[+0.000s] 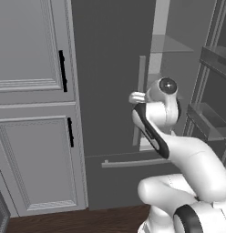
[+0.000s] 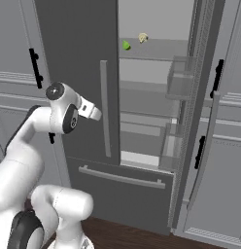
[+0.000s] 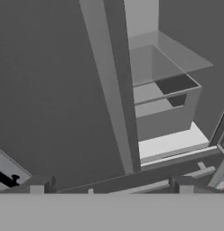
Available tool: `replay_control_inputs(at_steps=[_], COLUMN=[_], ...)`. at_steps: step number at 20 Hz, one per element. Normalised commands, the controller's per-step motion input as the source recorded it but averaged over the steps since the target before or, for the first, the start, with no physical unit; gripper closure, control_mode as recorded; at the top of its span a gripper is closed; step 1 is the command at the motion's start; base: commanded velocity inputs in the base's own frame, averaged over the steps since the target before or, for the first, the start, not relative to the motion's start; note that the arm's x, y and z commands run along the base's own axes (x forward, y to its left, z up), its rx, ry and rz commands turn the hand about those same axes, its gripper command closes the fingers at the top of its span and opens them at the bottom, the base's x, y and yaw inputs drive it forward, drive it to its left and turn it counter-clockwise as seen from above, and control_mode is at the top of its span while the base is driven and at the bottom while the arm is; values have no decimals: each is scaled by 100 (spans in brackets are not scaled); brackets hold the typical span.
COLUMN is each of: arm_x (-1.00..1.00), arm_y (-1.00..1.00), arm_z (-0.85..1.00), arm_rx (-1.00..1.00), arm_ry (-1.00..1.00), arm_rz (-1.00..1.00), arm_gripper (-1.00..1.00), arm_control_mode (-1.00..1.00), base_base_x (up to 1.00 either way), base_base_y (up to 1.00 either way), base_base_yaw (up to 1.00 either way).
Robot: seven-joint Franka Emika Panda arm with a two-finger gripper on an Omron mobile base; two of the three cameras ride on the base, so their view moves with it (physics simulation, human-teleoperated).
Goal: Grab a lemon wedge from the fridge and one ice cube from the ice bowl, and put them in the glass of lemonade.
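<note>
Fetching stage: my hand (image 3: 111,186), fingers spread wide and empty, faces the open fridge (image 2: 83,58) low down. The lemon wedge (image 2: 126,45) rests on an upper shelf; next I must rise and reach inward.

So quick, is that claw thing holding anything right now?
Gripper: open, holding nothing, facing the fridge.

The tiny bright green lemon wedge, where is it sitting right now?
In the right base view, the tiny bright green lemon wedge sits on an upper glass shelf inside the open dark grey fridge, just left of a small beige-yellow lump.
</note>
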Motion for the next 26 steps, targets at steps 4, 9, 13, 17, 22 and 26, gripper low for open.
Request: replay_control_inputs(at_steps=[4,9,13,17,22,26], arm_x=[65,0,42,66,55,52], arm_y=[-38,-29,1,3,4,3], arm_z=[10,9,-19,-27,-29,-12], arm_rx=[-7,-10,0,0,-3,-5], arm_ry=[18,10,-1,0,0,0], arm_rz=[11,11,0,0,0,0], arm_gripper=[-100,-100,-100,-100,-100,-100], arm_control_mode=[-100,-100,-100,-100,-100,-100], base_base_x=[0,0,0,0,0,0], base_base_y=[0,0,0,0,0,0], base_base_yaw=[0,0,0,0,0,0])
